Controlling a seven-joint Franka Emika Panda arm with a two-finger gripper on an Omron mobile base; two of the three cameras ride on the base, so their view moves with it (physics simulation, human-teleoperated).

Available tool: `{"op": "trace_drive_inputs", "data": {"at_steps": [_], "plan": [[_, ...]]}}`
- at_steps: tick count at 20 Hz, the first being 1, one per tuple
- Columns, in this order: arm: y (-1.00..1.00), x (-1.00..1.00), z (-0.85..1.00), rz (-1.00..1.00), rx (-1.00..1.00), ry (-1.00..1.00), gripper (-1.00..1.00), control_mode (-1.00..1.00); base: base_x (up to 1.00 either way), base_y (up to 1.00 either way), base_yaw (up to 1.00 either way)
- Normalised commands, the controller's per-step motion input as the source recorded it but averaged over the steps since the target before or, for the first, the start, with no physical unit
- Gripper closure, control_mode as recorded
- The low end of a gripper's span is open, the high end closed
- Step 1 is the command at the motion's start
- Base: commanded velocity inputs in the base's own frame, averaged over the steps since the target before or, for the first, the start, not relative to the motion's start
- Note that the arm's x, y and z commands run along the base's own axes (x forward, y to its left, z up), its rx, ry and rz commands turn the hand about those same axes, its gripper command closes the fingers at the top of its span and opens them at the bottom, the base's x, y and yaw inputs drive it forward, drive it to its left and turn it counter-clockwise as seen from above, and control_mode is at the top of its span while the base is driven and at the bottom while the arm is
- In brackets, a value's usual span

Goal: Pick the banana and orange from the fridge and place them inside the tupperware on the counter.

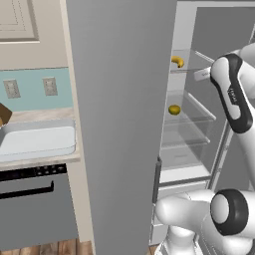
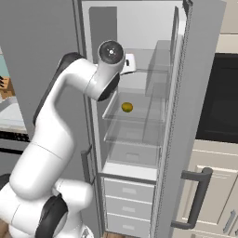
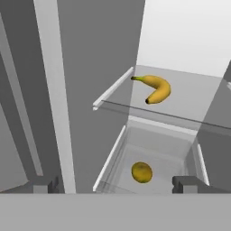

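Fridge point(image 2: 139, 28) shelves hold banana point(image 3: 155, 88), orange point(image 3: 141, 172).

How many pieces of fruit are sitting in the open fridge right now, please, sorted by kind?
Banana: 1, on the upper clear shelf.
Orange: 1, on the shelf below it.
Total: 2 fruits, both in the fridge, neither in the tupperware.

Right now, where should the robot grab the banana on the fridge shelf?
Probably across the thick middle of the banana, away from its thin dark tips. It lies flat on the upper clear shelf, curved like a hook, so the gripper should come in from the open front of the fridge, above the shelf, with its fingers either side of the curve.
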Motion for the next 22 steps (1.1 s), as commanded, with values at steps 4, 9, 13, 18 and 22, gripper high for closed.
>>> {"op": "trace_drive_inputs", "data": {"at_steps": [4, 9, 13, 18, 22], "plan": [[0.00, 0.26, 0.00, 0.07, 0.00, 0.00, -1.00, -1.00, 0.00, 0.00, 0.00], [0.00, 0.26, 0.00, 0.06, 0.00, 0.00, -1.00, -1.00, 0.00, 0.00, 0.00], [-0.04, 0.22, 0.00, 0.04, 0.00, 0.00, -1.00, -1.00, 0.00, 0.00, 0.00], [-0.07, 0.25, 0.00, 0.02, 0.00, 0.00, -1.00, -1.00, 0.00, 0.00, 0.00], [0.00, 0.33, 0.00, 0.00, 0.00, 0.01, -1.00, -1.00, 0.00, 0.00, 0.00]]}}
